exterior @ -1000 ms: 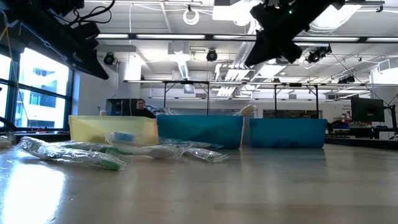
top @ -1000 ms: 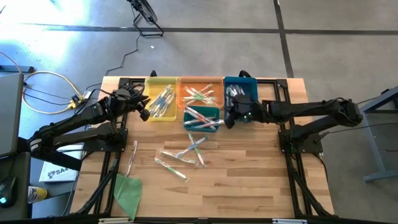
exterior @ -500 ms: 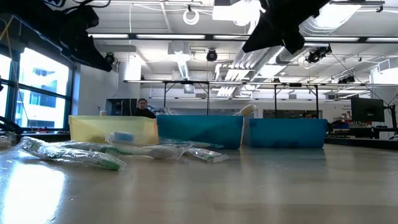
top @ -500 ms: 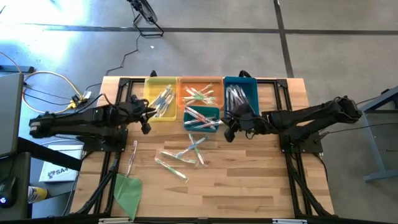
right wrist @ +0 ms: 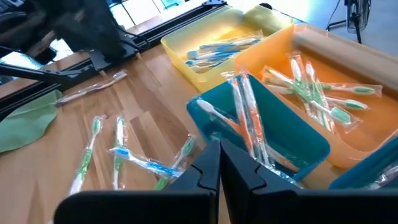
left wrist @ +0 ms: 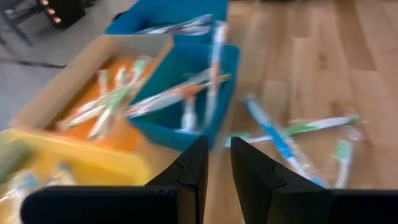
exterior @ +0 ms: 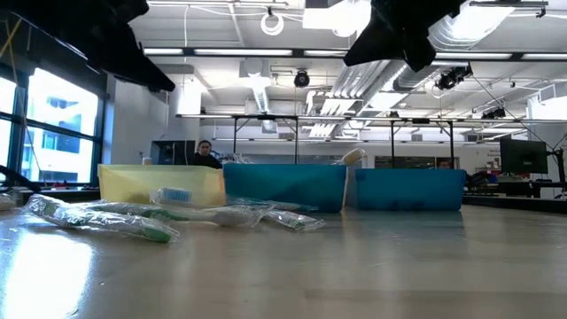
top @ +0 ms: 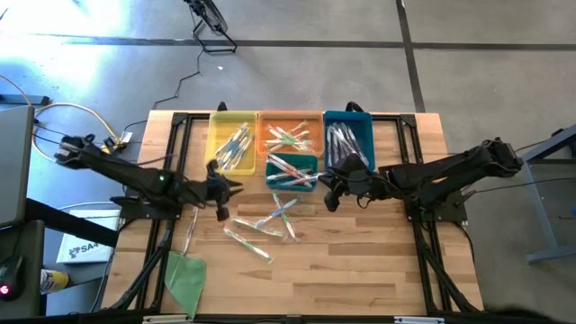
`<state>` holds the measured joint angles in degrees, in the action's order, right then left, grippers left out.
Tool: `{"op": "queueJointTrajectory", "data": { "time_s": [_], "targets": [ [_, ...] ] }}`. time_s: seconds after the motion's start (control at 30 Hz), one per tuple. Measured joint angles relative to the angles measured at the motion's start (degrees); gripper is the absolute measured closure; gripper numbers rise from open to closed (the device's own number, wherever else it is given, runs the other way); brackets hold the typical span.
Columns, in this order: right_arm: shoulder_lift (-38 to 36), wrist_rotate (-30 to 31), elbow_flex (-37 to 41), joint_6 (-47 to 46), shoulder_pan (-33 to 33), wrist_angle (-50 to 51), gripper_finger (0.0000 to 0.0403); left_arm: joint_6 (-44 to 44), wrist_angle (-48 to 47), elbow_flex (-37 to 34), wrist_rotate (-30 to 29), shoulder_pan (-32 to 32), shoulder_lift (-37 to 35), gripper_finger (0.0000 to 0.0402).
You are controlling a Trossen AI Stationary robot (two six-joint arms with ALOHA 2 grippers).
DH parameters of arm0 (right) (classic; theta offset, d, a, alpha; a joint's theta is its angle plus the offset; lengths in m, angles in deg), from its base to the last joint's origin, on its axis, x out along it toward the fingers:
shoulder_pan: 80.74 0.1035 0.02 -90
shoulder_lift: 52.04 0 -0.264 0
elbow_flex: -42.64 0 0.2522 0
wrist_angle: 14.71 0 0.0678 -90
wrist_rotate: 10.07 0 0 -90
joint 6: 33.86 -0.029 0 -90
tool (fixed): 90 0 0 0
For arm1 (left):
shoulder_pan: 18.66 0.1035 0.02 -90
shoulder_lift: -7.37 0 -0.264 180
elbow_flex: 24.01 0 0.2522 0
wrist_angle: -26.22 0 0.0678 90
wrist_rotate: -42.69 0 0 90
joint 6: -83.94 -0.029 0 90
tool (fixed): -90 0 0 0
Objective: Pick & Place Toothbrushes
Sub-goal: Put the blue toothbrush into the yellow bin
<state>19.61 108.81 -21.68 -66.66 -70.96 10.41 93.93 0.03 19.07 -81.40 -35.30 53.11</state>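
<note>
Wooden slat table (top: pixel 360 261) with black frame rails, four plastic bins along the upper middle of the high view: yellow bin (top: pixel 232 144), orange bin (top: pixel 290 132), small teal bin (top: pixel 292 169) just below the orange one, blue bin (top: pixel 347 137) on the right, all holding thin wrapped toothbrushes. Loose toothbrushes (top: pixel 265 225) lie in crinkly clear wrappers in the centre of the high view, green and blue accents, some crossing each other; one more clear-wrapped stick (top: pixel 191 227) lies apart at left centre. Flat green sheet (top: pixel 184 277) at lower left of the table. Left gripper (top: pixel 220 191) sits at centre left, just left of the loose pile, dark fingers (left wrist: pixel 193 168) a narrow gap apart, nothing visible between them in the left wrist view, so released and empty. Right gripper (top: pixel 329 191) is at centre right, just below the blue bin and right of the teal bin, fingers (right wrist: pixel 208 165) clenched together on nothing. In the low view the wrapped brushes (exterior: pixel 97 217) lie at lower left on the glossy tabletop in front of the yellow bin wall (exterior: pixel 133 184), both arms dark shapes at the top edge
</note>
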Motion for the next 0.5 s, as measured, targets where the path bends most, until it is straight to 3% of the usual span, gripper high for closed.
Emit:
{"op": "queueJointTrajectory", "data": {
  "time_s": [0.17, 0.3, 0.5],
  "targets": [
    [0.8, 0.8, 0.0, 0.0, 0.0, 0.0, 0.0400, 4.7, 6.7, 0.0, -0.5, -5.0, 8.8, 0.0337],
    [1.6, 0.8, 0.0, 0.0, 0.1, 0.3, 0.0399, 13.3, 8.3, 0.0, -0.4, -7.5, 14.7, 0.0337],
    [2.8, 0.8, 0.0, 0.1, 1.2, 0.6, 0.0400, 23.2, 12.6, 0.0, 0.0, -9.9, 20.2, 0.0337]
  ]
}}
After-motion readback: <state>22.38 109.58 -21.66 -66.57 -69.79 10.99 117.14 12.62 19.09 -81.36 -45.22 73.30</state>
